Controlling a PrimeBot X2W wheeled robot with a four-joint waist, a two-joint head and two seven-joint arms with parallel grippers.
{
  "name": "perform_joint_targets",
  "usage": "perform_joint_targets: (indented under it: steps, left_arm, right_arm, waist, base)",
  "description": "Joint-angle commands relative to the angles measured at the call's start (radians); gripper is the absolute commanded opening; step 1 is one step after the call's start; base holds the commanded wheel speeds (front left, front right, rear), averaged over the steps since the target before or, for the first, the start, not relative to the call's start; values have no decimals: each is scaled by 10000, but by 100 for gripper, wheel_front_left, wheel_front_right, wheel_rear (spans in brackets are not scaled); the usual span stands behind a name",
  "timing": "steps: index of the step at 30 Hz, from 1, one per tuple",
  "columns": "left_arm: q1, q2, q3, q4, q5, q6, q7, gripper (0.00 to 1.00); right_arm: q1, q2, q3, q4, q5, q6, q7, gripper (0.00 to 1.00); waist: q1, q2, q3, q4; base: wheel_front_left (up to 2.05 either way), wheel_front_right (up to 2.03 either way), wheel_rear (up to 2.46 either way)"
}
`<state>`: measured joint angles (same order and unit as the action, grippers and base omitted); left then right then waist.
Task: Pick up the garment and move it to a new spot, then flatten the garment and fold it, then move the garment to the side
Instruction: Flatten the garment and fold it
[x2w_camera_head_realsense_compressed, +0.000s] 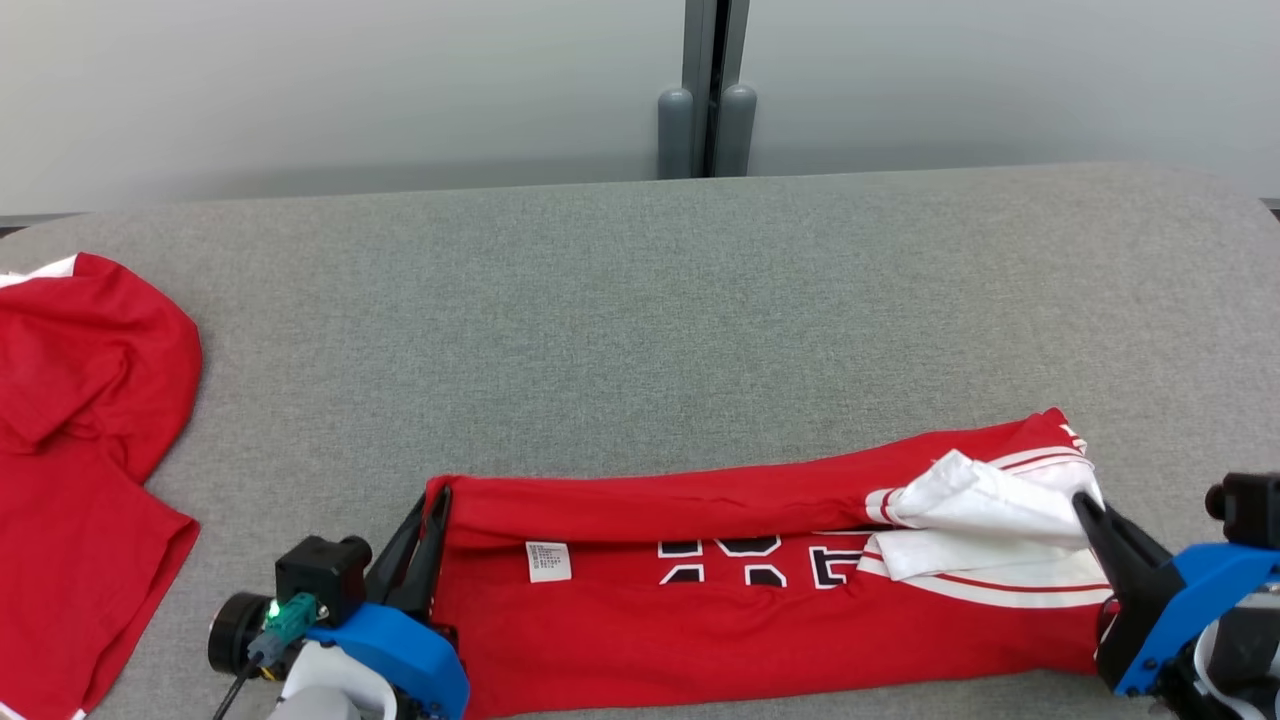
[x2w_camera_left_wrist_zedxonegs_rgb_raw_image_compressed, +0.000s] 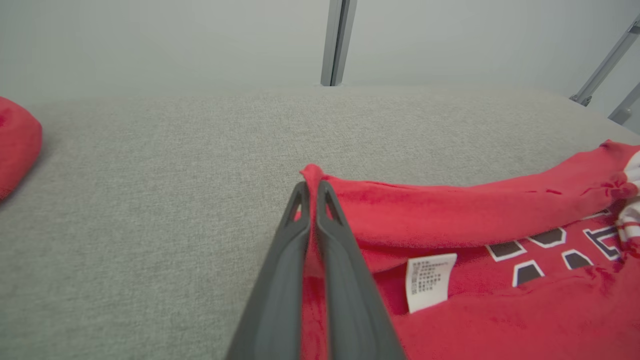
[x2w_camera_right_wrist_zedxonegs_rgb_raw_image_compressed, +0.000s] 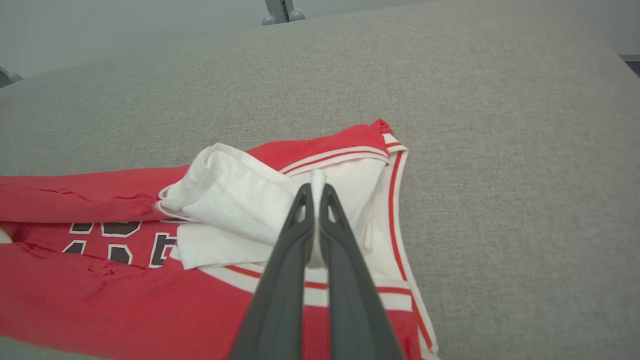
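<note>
The garment (x2w_camera_head_realsense_compressed: 700, 590) is a red jersey with white trim, dark lettering and a white label, lying in a long band along the near edge of the grey table (x2w_camera_head_realsense_compressed: 640, 300). Its far edge is folded over toward me. At the band's left end my left gripper (x2w_camera_head_realsense_compressed: 432, 500) is shut on a pinch of red cloth (x2w_camera_left_wrist_zedxonegs_rgb_raw_image_compressed: 311, 175). At the right end my right gripper (x2w_camera_head_realsense_compressed: 1084, 503) is shut on the bunched white part (x2w_camera_right_wrist_zedxonegs_rgb_raw_image_compressed: 317, 177). In the left wrist view the garment (x2w_camera_left_wrist_zedxonegs_rgb_raw_image_compressed: 475, 250) spreads to the right; the right wrist view shows the garment (x2w_camera_right_wrist_zedxonegs_rgb_raw_image_compressed: 125, 295) running left.
A second red garment (x2w_camera_head_realsense_compressed: 80, 450) lies crumpled at the table's left edge, a bit of it also in the left wrist view (x2w_camera_left_wrist_zedxonegs_rgb_raw_image_compressed: 15, 140). Grey posts (x2w_camera_head_realsense_compressed: 705, 120) stand behind the table's far edge. The table's middle and far part is bare grey fabric.
</note>
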<state>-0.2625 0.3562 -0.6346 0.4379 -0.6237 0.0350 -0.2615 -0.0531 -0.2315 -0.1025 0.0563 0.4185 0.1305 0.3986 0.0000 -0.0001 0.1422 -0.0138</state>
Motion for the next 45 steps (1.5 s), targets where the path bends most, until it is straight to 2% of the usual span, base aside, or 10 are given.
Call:
perform_joint_targets:
  steps: [1,2,3,4,11,18,21,28,37,45]
  left_arm:
    - [185,-23,7,87,-11,47,-41,0]
    - [214,-59,-2,163,-72,48,-12,32]
    - [181,-87,-8,223,-71,52,-7,76]
    - [171,-126,16,266,-113,79,-14,100]
    - [447,-393,440,354,-440,243,-37,100]
    - [993,-770,1809,-296,-490,325,-40,100]
    - [1102,-913,2377,-593,-268,168,-42,100]
    - [1247,-1154,3500,-830,501,-87,-43,100]
    - [1236,-1338,4062,-669,1179,-429,-44,100]
    - [990,-1456,4340,-629,1471,-643,-45,100]
  right_arm:
    - [182,56,-45,-54,-45,5,78,0]
    - [311,108,-57,-96,-79,5,172,41]
    - [433,172,-75,-143,-101,4,273,100]
    - [549,204,-78,-181,-144,5,395,100]
    - [1231,405,-317,-568,-412,5,1046,100]
    - [843,862,-1074,-550,-1019,4,922,100]
    - [485,1081,-1356,-222,-1332,5,935,100]
    - [-582,1419,-1752,1317,-1933,5,651,100]
    - [-1731,1469,-2276,3774,-2495,4,167,100]
    - [-2643,1168,-2378,5600,-2769,5,-370,100]
  waist:
    - [0,1,-41,-23]
    - [0,1,-64,-32]
    - [0,1,-81,-41]
    - [0,1,-99,-43]
    - [0,1,-286,-7]
    - [0,1,-561,44]
    - [0,1,-640,92]
    - [0,1,-724,165]
    - [0,1,-553,369]
    - [0,1,-199,610]
  base:
    - [0,0,0]
    - [0,0,0]
    - [0,0,0]
    - [0,0,0]
    - [0,0,0]
    - [0,0,0]
    - [0,0,0]
    - [0,0,0]
    - [0,0,0]
    - [0,0,0]
